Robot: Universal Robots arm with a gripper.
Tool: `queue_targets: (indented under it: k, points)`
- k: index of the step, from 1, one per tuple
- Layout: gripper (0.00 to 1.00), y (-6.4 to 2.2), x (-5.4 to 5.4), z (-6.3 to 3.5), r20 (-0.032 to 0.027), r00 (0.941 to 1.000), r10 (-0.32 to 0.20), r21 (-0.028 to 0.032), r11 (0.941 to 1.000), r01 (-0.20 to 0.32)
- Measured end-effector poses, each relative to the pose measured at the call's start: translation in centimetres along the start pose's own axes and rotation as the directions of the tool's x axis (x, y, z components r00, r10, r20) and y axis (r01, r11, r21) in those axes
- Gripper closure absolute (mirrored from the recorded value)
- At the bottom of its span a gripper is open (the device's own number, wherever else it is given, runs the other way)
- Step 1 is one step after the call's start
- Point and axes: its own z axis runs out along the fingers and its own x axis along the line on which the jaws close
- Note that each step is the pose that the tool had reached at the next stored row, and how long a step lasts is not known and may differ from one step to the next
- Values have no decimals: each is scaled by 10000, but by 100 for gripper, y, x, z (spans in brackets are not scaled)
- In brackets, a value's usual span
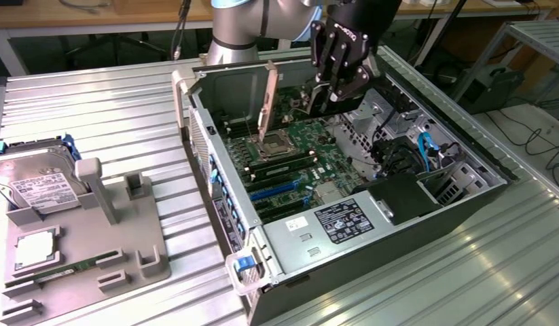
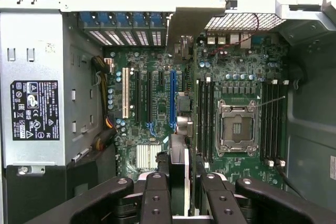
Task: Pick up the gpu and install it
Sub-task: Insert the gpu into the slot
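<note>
1. Above the open computer case (image 1: 352,204), toward the exterior view's top: black gripper (image 1: 332,102) on a grey Universal Robots arm, reaching down into the case interior.
2. Gripper state: fingers (image 2: 156,192) closed on the gpu (image 2: 178,169), which the wrist view shows edge-on between the two finger pads, a thin dark card standing upright. In the exterior view the card is hard to make out below the fingertips.
3. Gpu position: held over the motherboard (image 1: 297,159), between the expansion slots and the memory slots as the wrist view shows it. Whether its edge touches a slot cannot be told.
4. Motherboard, green, lying in the case: CPU socket (image 2: 237,128) with silver frame, empty; black memory slots on either side of it; blue expansion slot (image 2: 172,98), white expansion slot (image 2: 125,94) and black ones between them.
5. Power supply (image 1: 338,224), silver with a black label, at the case's near end in the exterior view.
6. Gpu's end bracket (image 1: 269,95), tan, hanging upright over the motherboard.
7. Grey parts fixture (image 1: 89,244) on the ribbed metal table (image 1: 125,102), at the exterior view's left, well apart from the case. It carries a silver hard drive (image 1: 34,180) with white label, a square CPU (image 1: 34,251), and a narrow green memory stick (image 1: 70,268).
</note>
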Motion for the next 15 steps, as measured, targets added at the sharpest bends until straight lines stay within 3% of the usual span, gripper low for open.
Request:
queue_targets:
  k: [15]
  points:
    - [73, -2, 1, 56, 0, 10000, 0, -8, 10000, 0]
